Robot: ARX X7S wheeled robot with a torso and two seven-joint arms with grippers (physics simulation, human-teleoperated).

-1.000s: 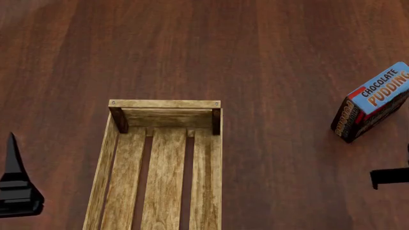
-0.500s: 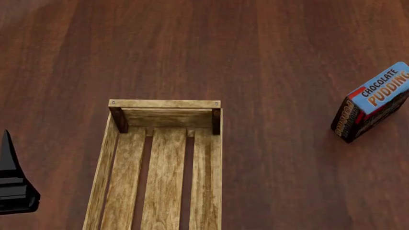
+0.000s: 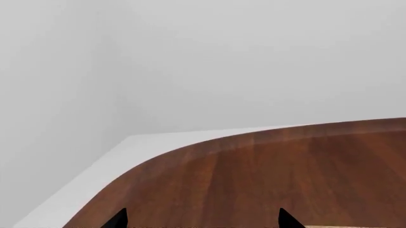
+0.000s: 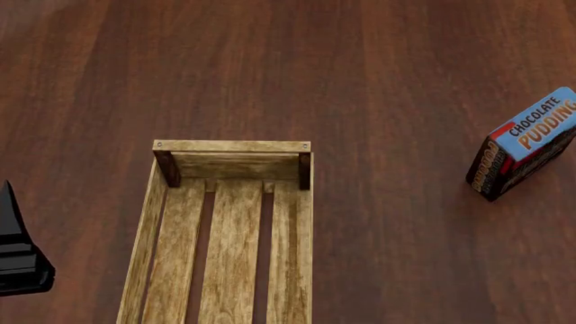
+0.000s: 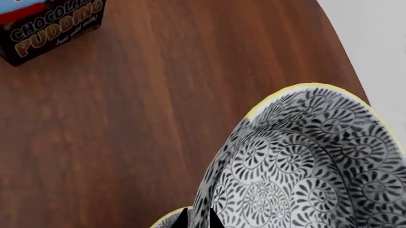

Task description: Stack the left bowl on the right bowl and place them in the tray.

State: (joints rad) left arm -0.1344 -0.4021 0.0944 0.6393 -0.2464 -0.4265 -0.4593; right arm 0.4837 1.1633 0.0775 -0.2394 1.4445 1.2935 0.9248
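Observation:
The tray (image 4: 231, 147), a light weathered-wood crate with a slatted bottom, lies low in the middle of the head view with nothing in it. A bowl (image 5: 304, 161) with black-and-white swirls and a yellow rim fills the right wrist view. My right gripper (image 5: 198, 219) is shut on its wall, one fingertip on each side. A second yellow rim (image 5: 161, 222) peeks out beside the outer fingertip. The right gripper is outside the head view. My left gripper (image 3: 204, 219) is open with nothing between its fingertips, and it sits left of the tray (image 4: 13, 253).
A chocolate pudding box (image 4: 527, 142) stands tilted on the dark wooden table (image 4: 360, 81) at the right, and shows again in the right wrist view (image 5: 51, 23). The table's rounded edge (image 3: 190, 147) curves past the left gripper, with white floor beyond.
In the head view the left gripper has slid a little left and up. The black part of the right arm at the right edge has left the view.

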